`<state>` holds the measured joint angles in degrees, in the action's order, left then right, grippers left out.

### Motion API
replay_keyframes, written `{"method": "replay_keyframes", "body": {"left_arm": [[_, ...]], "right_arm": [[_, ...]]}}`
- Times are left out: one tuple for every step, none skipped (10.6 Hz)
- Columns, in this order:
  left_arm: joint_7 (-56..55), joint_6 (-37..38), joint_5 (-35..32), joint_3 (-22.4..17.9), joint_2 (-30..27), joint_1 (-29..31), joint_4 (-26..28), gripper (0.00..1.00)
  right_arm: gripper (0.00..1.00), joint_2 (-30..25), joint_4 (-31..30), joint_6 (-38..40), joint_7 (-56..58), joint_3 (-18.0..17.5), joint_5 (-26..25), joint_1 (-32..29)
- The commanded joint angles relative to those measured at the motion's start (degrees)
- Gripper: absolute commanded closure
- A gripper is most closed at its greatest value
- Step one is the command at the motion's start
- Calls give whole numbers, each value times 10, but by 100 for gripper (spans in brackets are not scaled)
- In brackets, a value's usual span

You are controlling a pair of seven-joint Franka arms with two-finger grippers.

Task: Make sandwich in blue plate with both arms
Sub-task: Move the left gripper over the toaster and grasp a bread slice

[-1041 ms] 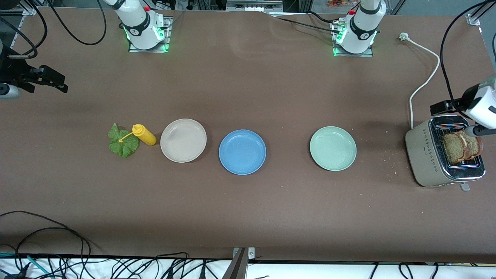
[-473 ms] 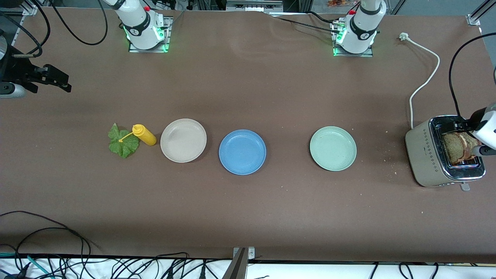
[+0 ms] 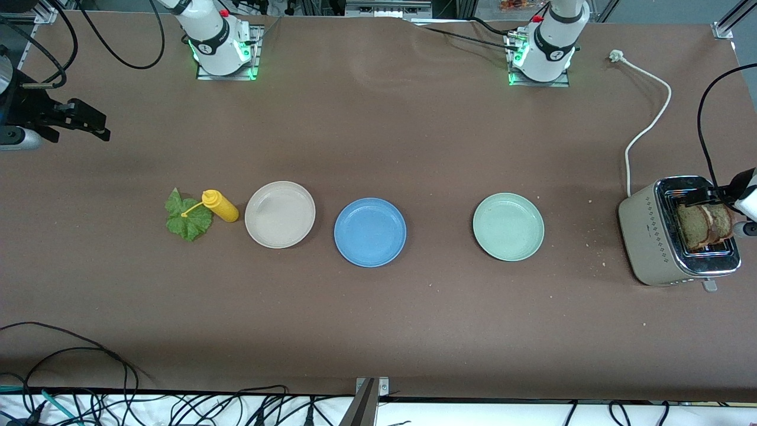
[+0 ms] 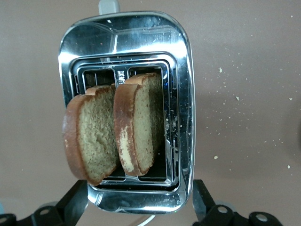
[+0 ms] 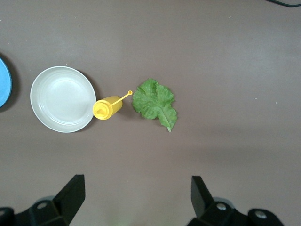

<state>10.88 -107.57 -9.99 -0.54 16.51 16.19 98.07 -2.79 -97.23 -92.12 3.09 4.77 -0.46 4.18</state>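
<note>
The brown table point(image 3: 378, 331) is a wide matte surface, lightly crumbed toward the left arm's end, with cables hanging at its edges; little of the room shows past them. The toaster point(image 3: 656, 236) stands at the left arm's end of the table, directly beneath the left gripper point(image 4: 141, 207), whose fingers are spread wide and hang above the appliance without touching it. Two bread slices point(image 4: 115, 132) stand upright in the slots, leaning slightly, well proud of the chrome top; that stance suits a pinch from above, and I judge the first pick of bread to be the step in hand. In the front view the left gripper is largely cut off at the frame edge, so its height over the toaster cannot be fixed with confidence. The right gripper point(image 5: 136, 202) hovers over the right arm's end of the table, fingers likewise spread and holding nothing. Below it lie the lettuce leaf point(image 5: 155, 103) flat on the surface, the yellow sauce bottle point(image 5: 108, 107) on its side, its nozzle reaching to the leaf's edge and its base by the beige plate point(image 5: 42, 101), which looks empty. The blue plate point(image 3: 369, 232) sits between the two grippers' stations, empty, with the pale green plate point(image 3: 508, 226) toward the left gripper's end. No sandwich exists yet; its parts are apart.
</note>
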Motion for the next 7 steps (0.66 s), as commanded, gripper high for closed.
{"method": "replay_keyframes", "body": {"left_arm": [[15, -30, 5, 6, -2, 6, 22, 4], [14, -33, 5, 7, 4, 6, 22, 6], [14, -34, 5, 7, 8, 6, 21, 10], [15, -33, 5, 7, 8, 6, 21, 18], [16, -34, 5, 7, 9, 6, 21, 24], [15, -34, 5, 7, 13, 7, 20, 26], [16, -34, 5, 7, 15, 7, 20, 32]], "right_arm": [[0, 4, 13, 8, 10, 3, 3, 0], [0, 4, 13, 8, 9, 3, 3, 0], [0, 4, 13, 8, 9, 3, 3, 0], [0, 3, 13, 8, 9, 3, 3, 0], [0, 4, 13, 8, 9, 2, 3, 0], [0, 4, 13, 8, 8, 2, 3, 0], [0, 4, 13, 8, 7, 2, 3, 0]]}}
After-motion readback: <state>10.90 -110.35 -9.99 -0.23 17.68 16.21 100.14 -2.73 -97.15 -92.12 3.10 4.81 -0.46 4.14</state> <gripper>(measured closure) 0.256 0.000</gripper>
